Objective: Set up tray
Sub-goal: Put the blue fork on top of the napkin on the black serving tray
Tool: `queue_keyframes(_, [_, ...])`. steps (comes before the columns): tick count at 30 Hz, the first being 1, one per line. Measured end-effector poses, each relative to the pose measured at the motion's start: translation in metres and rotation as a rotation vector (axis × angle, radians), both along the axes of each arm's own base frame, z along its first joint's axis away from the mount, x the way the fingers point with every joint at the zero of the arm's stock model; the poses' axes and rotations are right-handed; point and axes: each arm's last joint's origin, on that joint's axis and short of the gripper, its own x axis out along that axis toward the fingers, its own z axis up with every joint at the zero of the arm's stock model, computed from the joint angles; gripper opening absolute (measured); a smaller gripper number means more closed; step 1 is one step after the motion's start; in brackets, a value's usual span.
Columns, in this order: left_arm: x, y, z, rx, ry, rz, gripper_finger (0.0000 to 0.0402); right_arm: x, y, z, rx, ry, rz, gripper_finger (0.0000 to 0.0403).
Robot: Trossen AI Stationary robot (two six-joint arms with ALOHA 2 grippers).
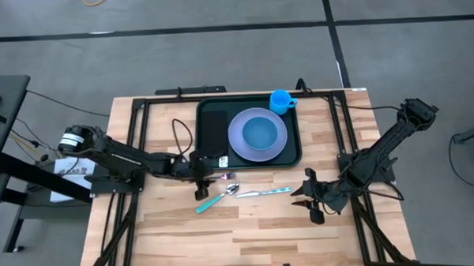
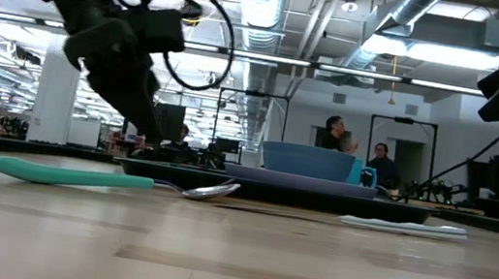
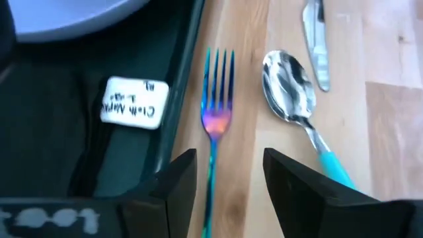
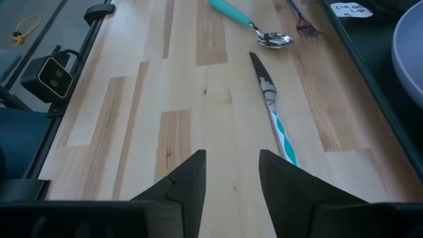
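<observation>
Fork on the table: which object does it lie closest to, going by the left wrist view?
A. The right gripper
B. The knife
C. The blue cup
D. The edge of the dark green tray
D. In the left wrist view the fork lies along the rim of the tray, with the spoon on its other side and the knife beyond that.

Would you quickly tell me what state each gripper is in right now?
Left gripper: open, straddling the fork handle beside the tray, not gripping it.
Right gripper: open, empty, short of the knife.
</observation>
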Motion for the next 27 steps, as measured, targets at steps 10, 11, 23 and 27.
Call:
queue_keyframes(10, [0.023,0.0,-0.001,0.054,0.168,-0.042,0.0164,0.0,0.0,0.0,0.001,0.002,0.0,0.0131])
queue_keyframes(11, [0.023,0.0,-0.001,0.053,0.169,-0.043,0.0164,0.0,0.0,0.0,0.002,0.003,0.002,0.0131])
queue_keyframes(23, [0.021,0.011,-0.003,-0.003,0.212,-0.021,0.0164,0.005,-0.002,0.003,-0.029,-0.043,0.022,0.0131])
queue_keyframes(27, [0.021,0.01,-0.003,-0.006,0.214,-0.024,0.0164,0.012,-0.003,0.01,-0.058,-0.128,0.033,0.0131])
